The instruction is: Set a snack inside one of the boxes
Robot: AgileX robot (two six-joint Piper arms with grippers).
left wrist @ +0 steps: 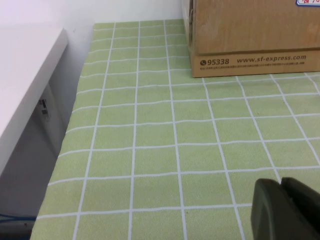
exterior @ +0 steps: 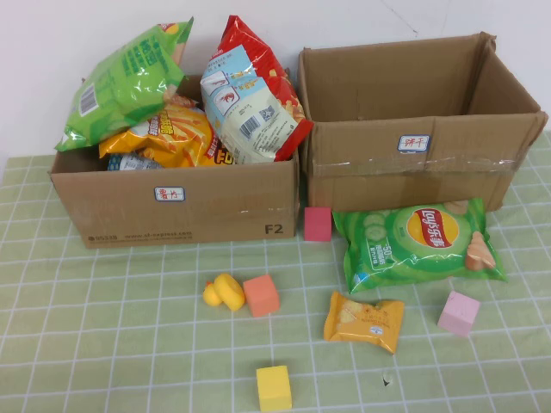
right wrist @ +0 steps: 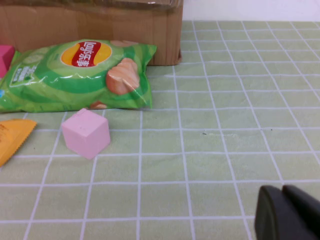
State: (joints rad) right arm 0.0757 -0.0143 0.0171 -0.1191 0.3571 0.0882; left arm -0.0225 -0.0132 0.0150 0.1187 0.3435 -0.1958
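High view, snack on cloth, left gripper, right gripper apparently clenched, apart.

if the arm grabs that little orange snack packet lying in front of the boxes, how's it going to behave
The orange snack packet looks puffed and sealed, so probably light and squashy. Its glossy foil may slip; the crimped ends should pinch better. It lies flat, so it shouldn't roll. Both the left end effector and the right end effector sit raised, away from it.

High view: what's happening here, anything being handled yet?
Nothing is held. The small orange-yellow foil snack packet lies on the green checked tablecloth, in front of the empty right cardboard box. The left cardboard box is full of snack bags. The left gripper and right gripper hover over bare cloth, fingers together.
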